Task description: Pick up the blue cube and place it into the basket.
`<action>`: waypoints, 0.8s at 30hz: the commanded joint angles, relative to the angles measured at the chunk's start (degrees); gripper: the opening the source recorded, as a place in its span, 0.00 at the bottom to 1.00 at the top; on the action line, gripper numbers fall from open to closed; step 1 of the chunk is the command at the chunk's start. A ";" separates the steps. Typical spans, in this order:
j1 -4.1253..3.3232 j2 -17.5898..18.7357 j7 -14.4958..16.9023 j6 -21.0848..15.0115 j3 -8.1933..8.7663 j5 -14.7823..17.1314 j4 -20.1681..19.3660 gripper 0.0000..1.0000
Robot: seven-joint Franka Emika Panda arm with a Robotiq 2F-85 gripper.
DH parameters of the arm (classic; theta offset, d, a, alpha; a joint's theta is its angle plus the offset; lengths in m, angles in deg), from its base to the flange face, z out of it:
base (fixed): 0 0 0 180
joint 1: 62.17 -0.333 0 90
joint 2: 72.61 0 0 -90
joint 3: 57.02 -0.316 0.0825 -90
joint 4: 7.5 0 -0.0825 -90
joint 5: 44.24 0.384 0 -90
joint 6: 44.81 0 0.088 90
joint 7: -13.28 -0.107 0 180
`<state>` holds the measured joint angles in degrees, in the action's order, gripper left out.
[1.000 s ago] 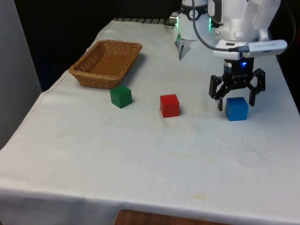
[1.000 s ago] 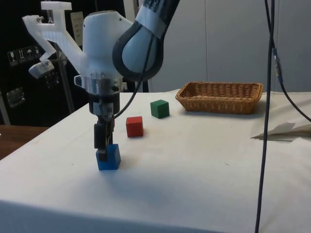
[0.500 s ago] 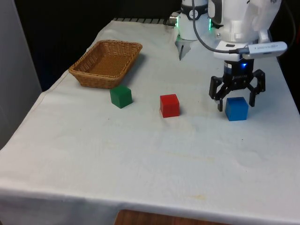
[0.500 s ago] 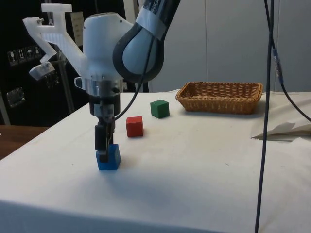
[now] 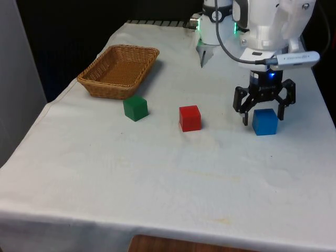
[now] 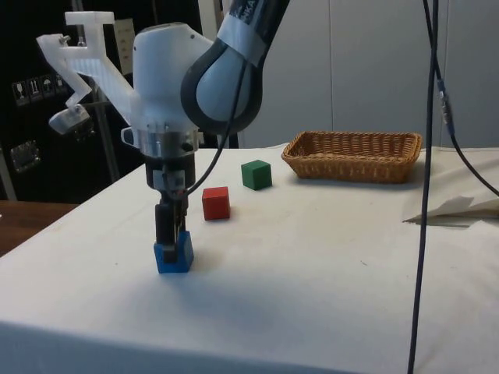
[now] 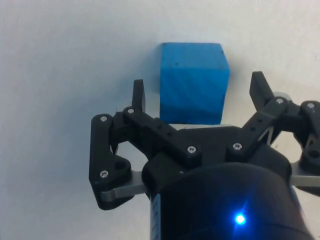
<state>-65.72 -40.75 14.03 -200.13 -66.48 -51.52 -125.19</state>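
- The blue cube (image 5: pixel 265 122) sits on the white-clothed bench (image 5: pixel 157 168) at the front view's right, well apart from everything else on the cloth.
- The claw (image 5: pixel 264 111) is low over the cube with its fingers spread wide, one on each side; in the wrist view the cube (image 7: pixel 194 82) lies between the fingertips (image 7: pixel 138 93) with a gap on both sides (nothing is gripped).
- From the side view the claw (image 6: pixel 172 234) reaches down to the cube (image 6: pixel 175 253), its tips level with the cube's lower half.
- A red cube (image 5: pixel 190 118) stands to the left of the blue one, near the bench's middle.
- A green cube (image 5: pixel 136 108) lies further left, just in front of the basket.
- The wicker basket (image 5: pixel 119 71) rests at the far left of the bench, with nothing inside it.
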 commanded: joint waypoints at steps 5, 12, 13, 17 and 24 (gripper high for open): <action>-0.40 0.63 -0.40 0.17 0.40 -0.34 0.97 1.00; -0.29 0.86 -0.23 0.00 0.23 -0.23 1.20 0.58; -0.29 0.86 -0.23 0.00 0.23 -0.23 1.20 0.46; -0.29 0.92 -0.17 -0.06 0.23 -0.17 1.20 0.03; -0.23 0.92 -0.17 -0.06 0.17 -0.17 1.26 0.00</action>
<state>-65.78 -40.12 14.03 -200.13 -66.48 -51.52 -124.27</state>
